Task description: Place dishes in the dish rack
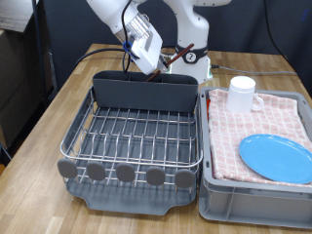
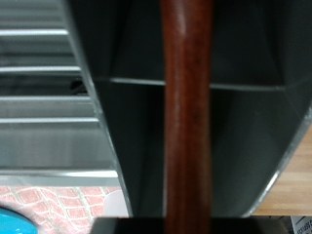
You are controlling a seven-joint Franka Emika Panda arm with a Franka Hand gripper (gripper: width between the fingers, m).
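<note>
One wooden spoon (image 2: 187, 117) gripped by pincer (image 1: 156, 70) over caddy (image 1: 144, 93), one plate (image 1: 277, 157), one cup (image 1: 241, 94)

Surface: a light wooden table (image 1: 44, 117), its planks running away toward the robot's base.
On it, exterior view's left: the dish rack (image 1: 136, 136), silver wire grid on a grey drip tray, round grey feet along the near edge.
On it, exterior view's right: a grey plastic bin (image 1: 255, 200), just beside the rack, their sides nearly touching.
At the far end: the robot's white base (image 1: 198, 64).
</note>
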